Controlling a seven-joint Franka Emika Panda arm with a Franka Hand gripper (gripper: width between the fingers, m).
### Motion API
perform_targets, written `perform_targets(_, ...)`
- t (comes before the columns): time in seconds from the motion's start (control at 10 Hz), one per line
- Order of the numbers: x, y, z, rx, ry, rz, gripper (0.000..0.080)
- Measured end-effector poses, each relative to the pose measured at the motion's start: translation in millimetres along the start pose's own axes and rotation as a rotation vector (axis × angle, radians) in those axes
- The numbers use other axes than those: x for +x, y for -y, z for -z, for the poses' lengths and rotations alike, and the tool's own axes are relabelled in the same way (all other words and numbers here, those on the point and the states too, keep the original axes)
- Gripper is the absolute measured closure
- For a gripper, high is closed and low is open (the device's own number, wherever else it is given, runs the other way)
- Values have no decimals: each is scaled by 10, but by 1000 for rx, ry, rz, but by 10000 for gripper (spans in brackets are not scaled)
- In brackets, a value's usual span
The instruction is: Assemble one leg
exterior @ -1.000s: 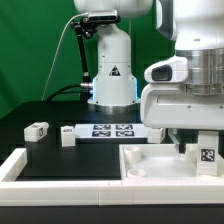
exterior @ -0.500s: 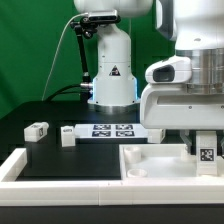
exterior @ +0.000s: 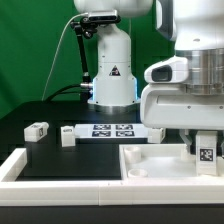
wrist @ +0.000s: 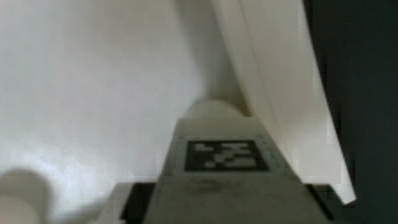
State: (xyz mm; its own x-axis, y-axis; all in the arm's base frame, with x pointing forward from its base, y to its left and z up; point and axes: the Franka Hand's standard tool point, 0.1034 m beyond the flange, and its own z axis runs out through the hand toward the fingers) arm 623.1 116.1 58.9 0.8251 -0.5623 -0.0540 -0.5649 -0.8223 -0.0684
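Note:
My gripper (exterior: 204, 146) is shut on a leg (exterior: 207, 153), a small white post with a black-and-white tag on its face. It holds the leg upright at the exterior view's right, low over the near right corner of the large white square piece (exterior: 160, 162). In the wrist view the leg (wrist: 226, 140) runs out from between my dark fingers (wrist: 146, 200), its tip close to the square piece's raised rim (wrist: 276, 70). My gripper (wrist: 231, 196) grips its near end. Two more legs (exterior: 37, 130) (exterior: 68, 135) lie on the black table at the left.
The marker board (exterior: 112, 129) lies at the back middle, in front of the robot base (exterior: 112, 75). A white raised border (exterior: 20, 165) runs along the table's front and left edge. Green backdrop behind.
My gripper and the held leg have stayed in place over the square piece's right corner. The loose legs have not moved.

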Motion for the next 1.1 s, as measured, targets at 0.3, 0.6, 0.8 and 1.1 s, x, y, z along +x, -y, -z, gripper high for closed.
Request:
perform_targets(0.3, -9, 3, -6, 6, 5, -310, 514)
perform_targets(0.6, -24, 21, -12, 11, 9, -602, 514)
perform_targets(0.8, -31, 33, -13, 16, 12, -799, 514)
perform_targets(1.1, -24, 42, -11, 21, 7, -1089, 514)
